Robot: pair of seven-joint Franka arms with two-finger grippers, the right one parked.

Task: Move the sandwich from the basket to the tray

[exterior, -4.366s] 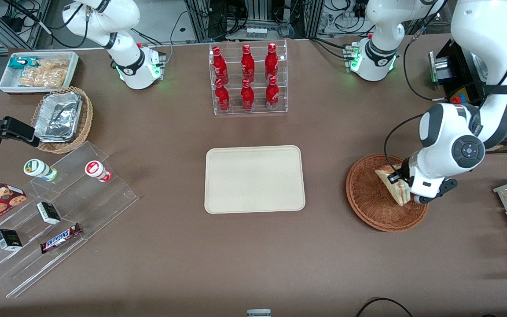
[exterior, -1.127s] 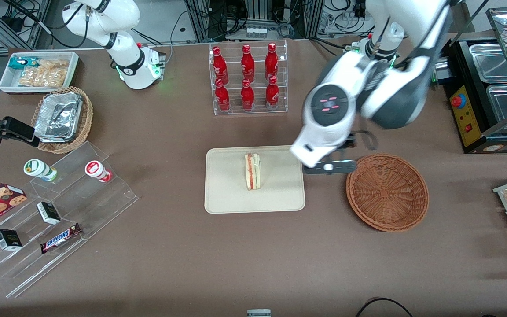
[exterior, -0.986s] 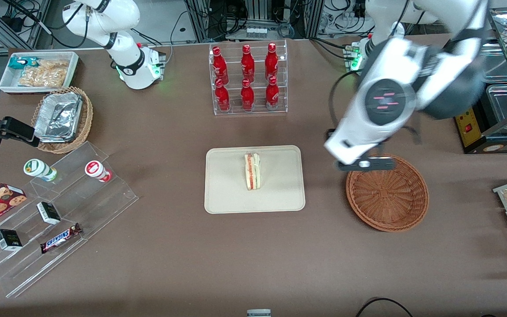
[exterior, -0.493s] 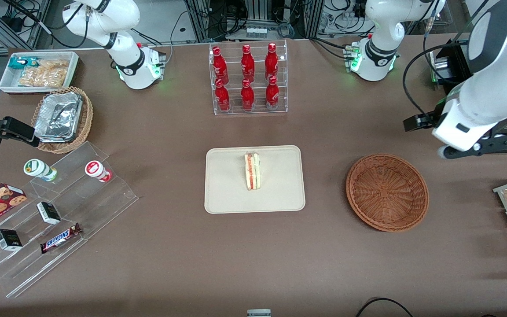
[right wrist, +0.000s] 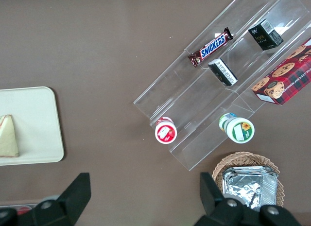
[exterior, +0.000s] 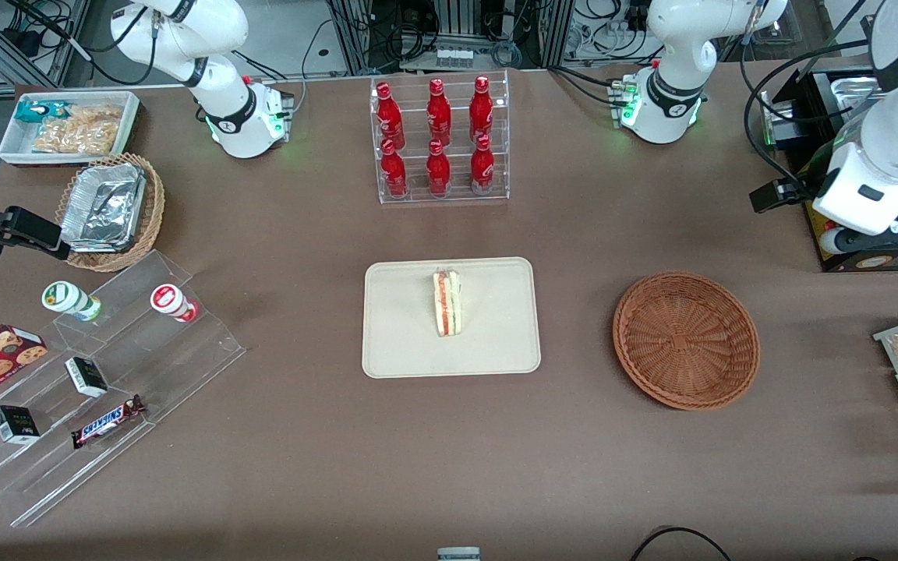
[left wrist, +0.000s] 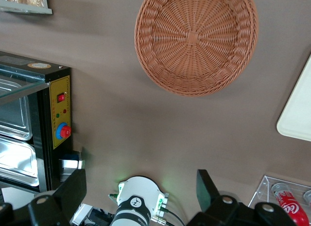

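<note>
Even, bright overhead light falls on the brown table (exterior: 262,467), with soft faint shadows beside the basket (exterior: 686,340) and tray (exterior: 402,351) (glare on the acrylic shelves (exterior: 98,389), foil and metal oven trays), everything sharply focused.

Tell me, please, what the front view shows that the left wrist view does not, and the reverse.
Only the front view shows the sandwich, standing on the tray, and the working arm raised toward its own end of the table. Only the left wrist view shows the gripper open, high over bare table, holding nothing. Both show the empty basket, part of the tray, and red bottles.
</note>
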